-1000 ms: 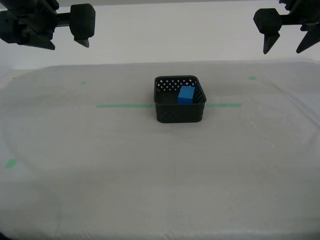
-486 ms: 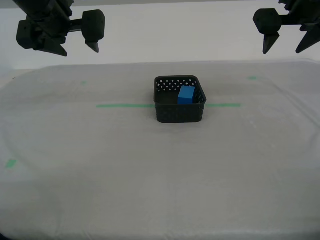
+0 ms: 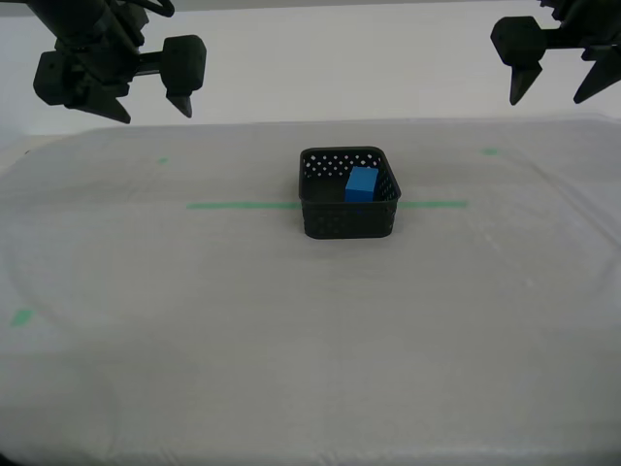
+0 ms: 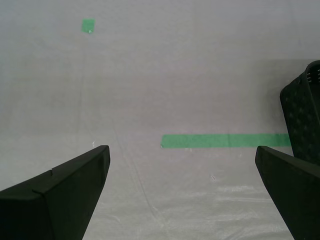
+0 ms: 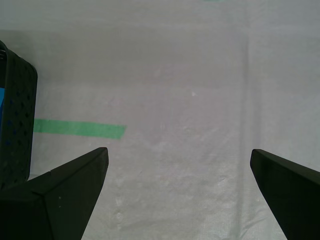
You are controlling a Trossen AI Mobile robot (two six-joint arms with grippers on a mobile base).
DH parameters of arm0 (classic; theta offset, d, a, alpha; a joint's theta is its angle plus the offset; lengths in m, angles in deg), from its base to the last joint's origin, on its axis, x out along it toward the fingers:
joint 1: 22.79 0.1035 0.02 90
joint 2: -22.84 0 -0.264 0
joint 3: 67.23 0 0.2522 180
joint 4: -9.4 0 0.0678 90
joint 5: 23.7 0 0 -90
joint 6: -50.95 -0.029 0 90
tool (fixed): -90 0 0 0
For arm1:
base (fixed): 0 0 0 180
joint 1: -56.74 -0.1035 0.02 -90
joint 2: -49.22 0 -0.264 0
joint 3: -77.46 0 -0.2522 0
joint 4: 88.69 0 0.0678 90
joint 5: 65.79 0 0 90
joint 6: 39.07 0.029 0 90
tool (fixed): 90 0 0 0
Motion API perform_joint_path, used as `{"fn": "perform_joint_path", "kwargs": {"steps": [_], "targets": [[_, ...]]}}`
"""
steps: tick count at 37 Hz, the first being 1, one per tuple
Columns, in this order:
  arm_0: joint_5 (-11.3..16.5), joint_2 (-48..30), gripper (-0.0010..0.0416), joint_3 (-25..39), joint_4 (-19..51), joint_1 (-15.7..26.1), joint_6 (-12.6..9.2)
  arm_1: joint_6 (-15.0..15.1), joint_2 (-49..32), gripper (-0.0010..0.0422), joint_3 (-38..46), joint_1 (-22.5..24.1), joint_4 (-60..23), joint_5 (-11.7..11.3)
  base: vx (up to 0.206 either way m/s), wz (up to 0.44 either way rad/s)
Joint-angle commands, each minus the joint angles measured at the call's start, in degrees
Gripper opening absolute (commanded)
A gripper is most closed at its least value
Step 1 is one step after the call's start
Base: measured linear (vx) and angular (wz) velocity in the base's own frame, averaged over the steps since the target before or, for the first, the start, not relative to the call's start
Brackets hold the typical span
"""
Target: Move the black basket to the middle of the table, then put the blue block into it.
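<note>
The black basket (image 3: 349, 221) stands near the middle of the white table (image 3: 291, 330), across the green tape line (image 3: 243, 205). The blue block (image 3: 361, 183) lies inside it, toward the exterior view's right wall. My second gripper (image 3: 153, 113) hangs open and empty high above the table's far side, at the exterior view's left. Its wrist view (image 4: 181, 150) shows the basket's wall (image 4: 302, 120) at the edge. My first gripper (image 3: 549, 97) hangs open and empty high at the exterior view's right. Its wrist view (image 5: 178, 150) shows the basket (image 5: 17, 125) with a blue sliver (image 5: 1, 100).
Small green tape marks lie at the far left (image 3: 162, 160), far right (image 3: 490, 151) and near left (image 3: 19, 317) of the table. The table's rounded edge runs along the back below a white wall.
My second gripper has moved toward the exterior view's right and slightly down. My first gripper, the basket and the block have not moved.
</note>
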Motion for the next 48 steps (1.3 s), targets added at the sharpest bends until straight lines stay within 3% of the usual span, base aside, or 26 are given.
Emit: {"fn": "perform_joint_path", "kwargs": {"steps": [1,48], "targets": [[0.11,-0.02,0.0399,0.04,-0.04,0.07,-0.09,0.11,-0.02,0.0400,0.02,0.02,0.00,0.17,0.000,0.000],[0.11,-0.02,0.0398,0.04,-0.04,0.07,-0.09,0.11,-0.02,0.0400,0.02,0.00,-0.02,0.17,0.000,0.000]]}}
